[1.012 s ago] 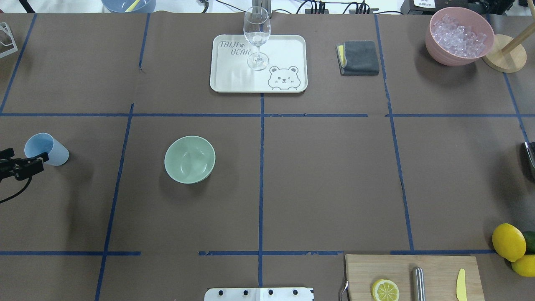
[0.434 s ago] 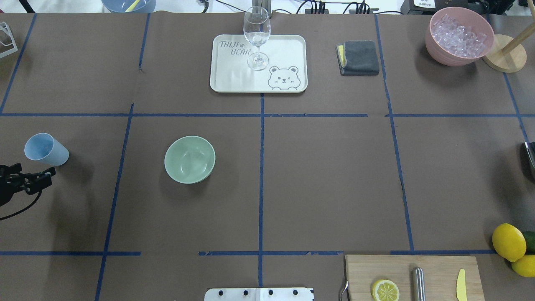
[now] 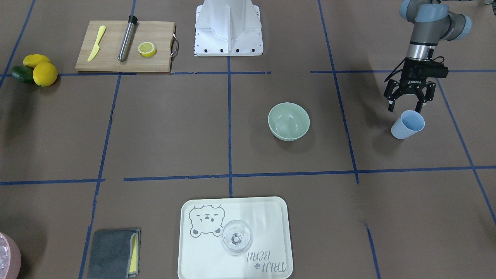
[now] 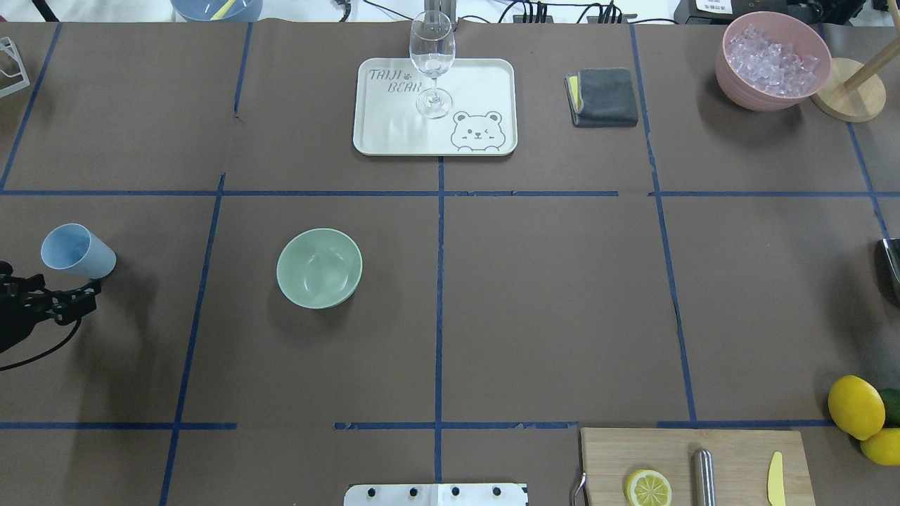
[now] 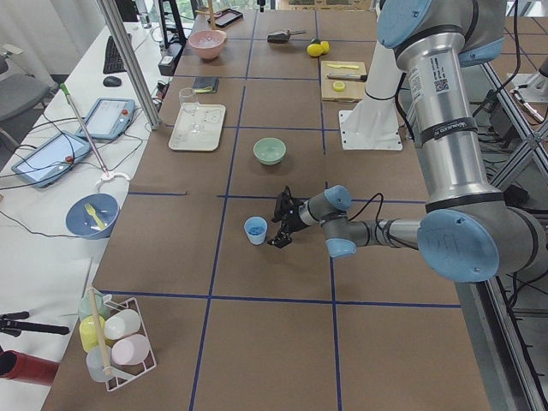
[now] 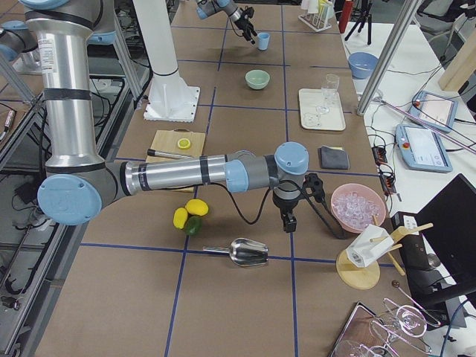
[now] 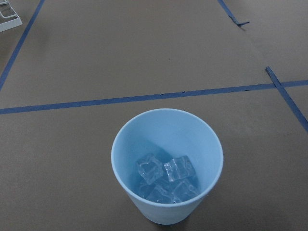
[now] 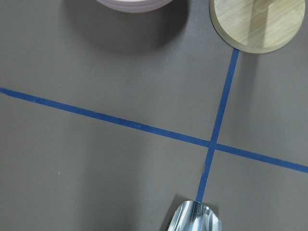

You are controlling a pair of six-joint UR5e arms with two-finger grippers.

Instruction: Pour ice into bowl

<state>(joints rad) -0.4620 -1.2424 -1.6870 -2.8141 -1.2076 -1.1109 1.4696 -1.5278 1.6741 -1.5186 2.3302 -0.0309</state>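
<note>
My left hand (image 3: 405, 105) hangs wide open, empty, just beside the cup (image 3: 407, 124) holding the ice (image 7: 166, 175). The bowl (image 3: 288, 121) stands apart on the table (image 3: 174, 135). My right hand's (image 6: 291, 216) grip: wide open, empty.

- My left gripper (image 3: 405, 108): the overhead view cuts it at the left edge, so only the fingers and a cable loop show there.
- My right gripper (image 6: 288, 222): seen only from the right-end camera, small and dark. Fingers wide open.
- Ice (image 7: 177, 169) in the blue cup (image 7: 163, 134): cubes overlap, count uncertain. The wrist view's lower edge just clears the cup's base.
- Pink container (image 3: 7, 254): clipped by the front view's lower-left corner.
- Scoop (image 8: 196, 219): tip only, at the bottom edge.
- Green fruit (image 3: 19, 73): partly behind the lemons (image 3: 44, 73), kind unclear.
- Cutting board (image 4: 731, 453): near side cut off overhead.
</note>
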